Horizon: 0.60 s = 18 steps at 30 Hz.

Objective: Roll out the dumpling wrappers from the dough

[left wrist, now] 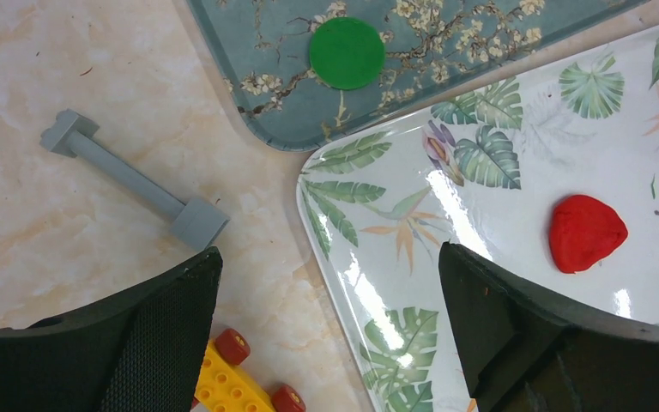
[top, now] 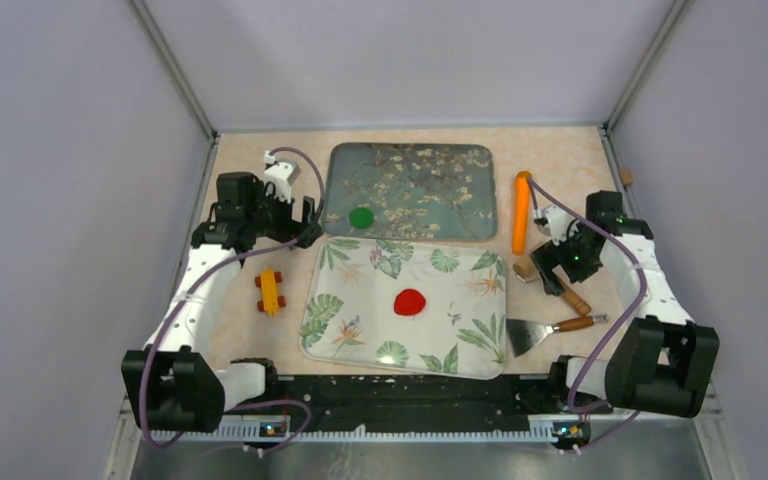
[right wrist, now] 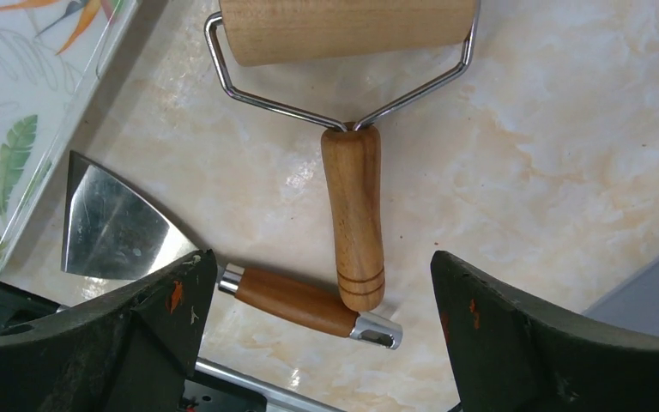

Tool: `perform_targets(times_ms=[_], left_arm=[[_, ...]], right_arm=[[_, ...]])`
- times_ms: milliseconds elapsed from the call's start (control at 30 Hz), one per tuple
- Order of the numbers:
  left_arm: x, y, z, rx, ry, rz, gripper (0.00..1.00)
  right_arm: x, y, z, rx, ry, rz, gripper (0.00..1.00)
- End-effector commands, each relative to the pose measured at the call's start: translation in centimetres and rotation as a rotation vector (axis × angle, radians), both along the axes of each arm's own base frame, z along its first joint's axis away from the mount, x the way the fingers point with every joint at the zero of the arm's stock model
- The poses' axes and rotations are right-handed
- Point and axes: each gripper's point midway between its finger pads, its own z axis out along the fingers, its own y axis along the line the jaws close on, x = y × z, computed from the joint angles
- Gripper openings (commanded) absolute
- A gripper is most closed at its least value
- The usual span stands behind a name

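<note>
Beige marbled counter [top: 560, 160], lavender walls [top: 60, 150]. Left wrist view: green disc [left wrist: 347, 52] upper centre on blue tray [left wrist: 498, 26], red dough [left wrist: 585, 233] right on leafy tray [left wrist: 480, 197], beyond released left tool [left wrist: 326, 257]. Right tool [right wrist: 317, 266] released, over roller [right wrist: 353, 215].

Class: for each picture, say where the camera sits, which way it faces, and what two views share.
Top external: above and behind the arms, looking down at the table; both show.
Left wrist: looks down at green disc and red dough; own fingers show.
Right wrist: looks down at roller and spatula; own fingers show.
Shared: top and left wrist both show disc and dough.
</note>
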Motion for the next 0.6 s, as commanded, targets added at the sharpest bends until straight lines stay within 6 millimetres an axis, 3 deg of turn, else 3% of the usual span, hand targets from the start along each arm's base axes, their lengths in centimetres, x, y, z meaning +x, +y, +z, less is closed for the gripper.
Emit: perform_targets(times_ms=[0, 133, 367, 567], left_arm=[[-0.1, -0.2, 0.9, 0.003, -0.035, -0.023, 0.99], [-0.4, 0.0, 0.2, 0.014, -0.021, -0.019, 0.99], [-0.3, 0.3, 0.1, 0.039, -0.025, -0.028, 0.99], [-0.1, -0.3, 0.3, 0.015, -0.030, -0.051, 0.99]], right_arm=[[1.3, 0.3, 0.5, 0.025, -0.043, 0.046, 0.99], [0.9, 0.6, 0.2, 0.027, -0.038, 0.123, 0.99], [0.1, -0.1, -2.4, -0.030, -0.049, 0.207, 0.95], [0.2, -0.7, -5.5, -0.053, -0.006, 0.223, 0.79]])
